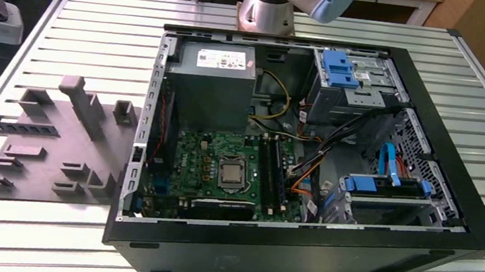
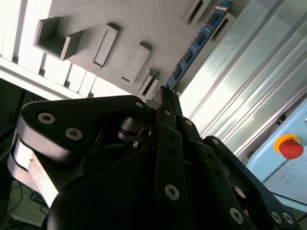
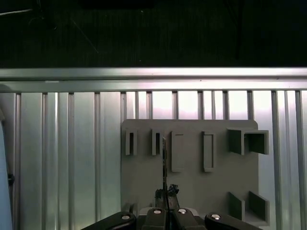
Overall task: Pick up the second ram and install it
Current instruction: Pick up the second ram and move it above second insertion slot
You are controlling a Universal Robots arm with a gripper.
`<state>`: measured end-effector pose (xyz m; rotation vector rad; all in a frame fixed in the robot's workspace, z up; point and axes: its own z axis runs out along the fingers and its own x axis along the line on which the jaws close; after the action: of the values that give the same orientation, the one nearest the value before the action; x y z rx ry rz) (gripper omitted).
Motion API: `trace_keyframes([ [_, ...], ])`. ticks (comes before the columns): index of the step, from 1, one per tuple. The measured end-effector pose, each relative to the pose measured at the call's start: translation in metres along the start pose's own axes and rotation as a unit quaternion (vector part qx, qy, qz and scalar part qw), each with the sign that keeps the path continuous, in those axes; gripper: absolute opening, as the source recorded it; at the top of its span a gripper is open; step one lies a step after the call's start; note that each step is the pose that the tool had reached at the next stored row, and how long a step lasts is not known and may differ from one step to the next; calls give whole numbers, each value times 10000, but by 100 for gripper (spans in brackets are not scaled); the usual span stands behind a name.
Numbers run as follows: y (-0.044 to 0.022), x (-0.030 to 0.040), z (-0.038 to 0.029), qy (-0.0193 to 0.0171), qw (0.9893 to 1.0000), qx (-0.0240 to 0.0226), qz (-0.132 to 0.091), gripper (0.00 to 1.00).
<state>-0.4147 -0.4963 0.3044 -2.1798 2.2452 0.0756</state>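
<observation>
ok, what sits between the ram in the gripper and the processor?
Exterior view: between the second ram and processor stand the grey tray's upright blocks, then the case's side wall. The gripper is shut on the ram.

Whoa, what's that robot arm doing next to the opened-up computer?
The arm's gripper is pinched shut on one end of the second ram, a thin memory stick. It holds it over the grey tray, which sits beside the open computer case. I cannot tell whether the stick is fully clear of the tray. It is not yet at the green board inside the computer.
</observation>
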Motion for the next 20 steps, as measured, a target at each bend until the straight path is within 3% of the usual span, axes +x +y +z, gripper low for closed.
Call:
trace_keyframes([
  [20, 5, -4, -90, -1, 10000, 6, 0, 11],
])
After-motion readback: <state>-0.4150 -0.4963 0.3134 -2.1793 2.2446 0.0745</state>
